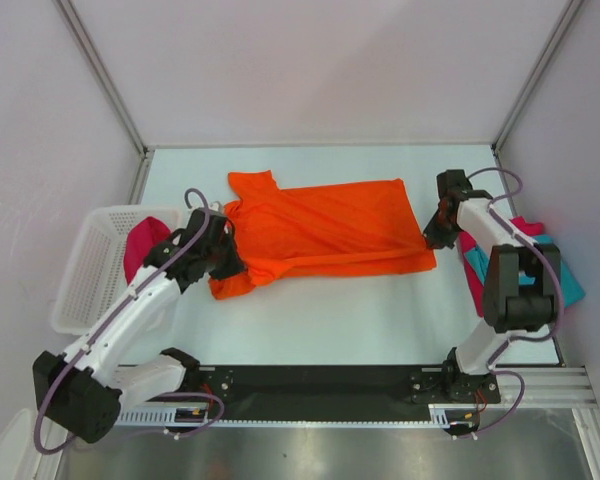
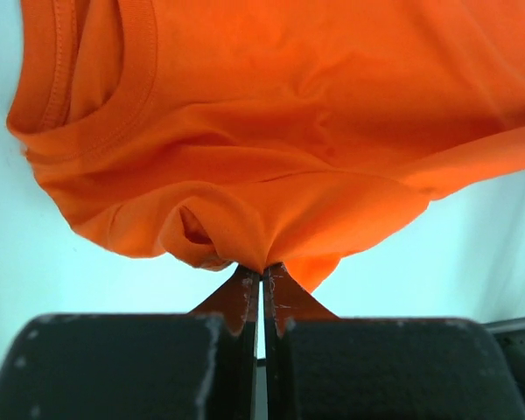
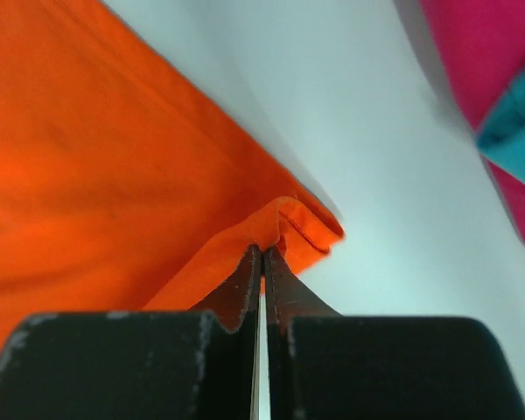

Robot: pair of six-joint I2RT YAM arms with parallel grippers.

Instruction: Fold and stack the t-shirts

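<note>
A bright orange t-shirt (image 1: pixel 325 235) lies spread across the middle of the table, its collar toward the left. My left gripper (image 1: pixel 220 245) is shut on its left shoulder edge; in the left wrist view the orange t-shirt (image 2: pixel 271 140) bunches into a pinch at the left gripper (image 2: pixel 262 269). My right gripper (image 1: pixel 432 238) is shut on the hem corner at the right end; the orange t-shirt (image 3: pixel 114 166) folds over the right gripper (image 3: pixel 262 249). A crimson t-shirt (image 1: pixel 143 246) sits in the basket. Teal (image 1: pixel 570 285) and pink-red (image 1: pixel 528 228) t-shirts lie stacked at the right, partly behind the right arm.
A white mesh basket (image 1: pixel 85 265) stands at the left edge of the table. Grey walls close in the back and both sides. The black base rail (image 1: pixel 320 385) runs along the near edge. The teal and pink-red cloth (image 3: pixel 507 105) shows at the right of the right wrist view.
</note>
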